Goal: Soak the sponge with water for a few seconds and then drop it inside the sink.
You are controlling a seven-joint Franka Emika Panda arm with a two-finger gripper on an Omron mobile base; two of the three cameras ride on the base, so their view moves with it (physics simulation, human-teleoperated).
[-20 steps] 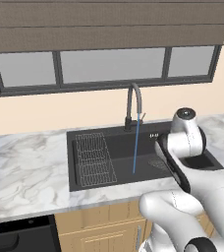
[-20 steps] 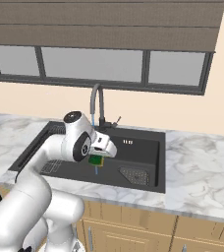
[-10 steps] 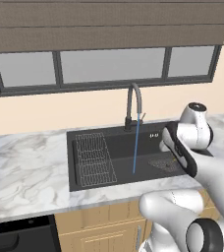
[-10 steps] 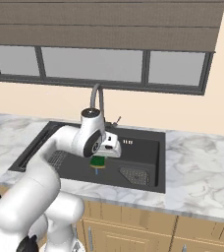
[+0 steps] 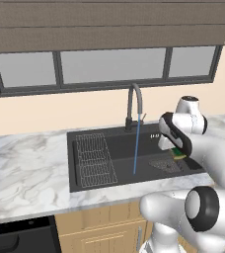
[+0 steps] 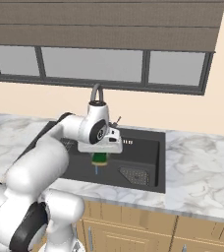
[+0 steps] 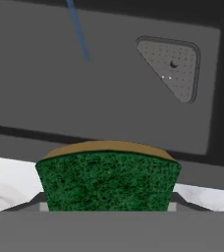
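My gripper (image 5: 175,148) hangs over the right part of the black sink (image 5: 109,182), shut on the sponge (image 5: 179,154). The sponge (image 7: 108,179) shows its dark green face with a yellow layer along the far edge, and my gripper (image 7: 108,198) clamps it from both sides. Water (image 5: 135,148) falls in a thin blue stream from the dark curved faucet (image 5: 133,105) to the sink floor. The water (image 7: 78,29) runs clear of the sponge, up and to the left in the hand view. In the right base view the sponge (image 6: 100,158) sits under my gripper (image 6: 100,151), above the sink (image 6: 151,184).
A wire grid rack (image 5: 93,159) lies in the sink's left half. A perforated drain plate (image 7: 172,66) sits on the sink floor at the right (image 5: 164,165). Marble counter (image 5: 25,170) surrounds the sink, with a window behind the faucet (image 6: 97,93).
The arm has swung and carried the held sponge a little to the right over the sink. The grip stays shut on it and the water keeps running.
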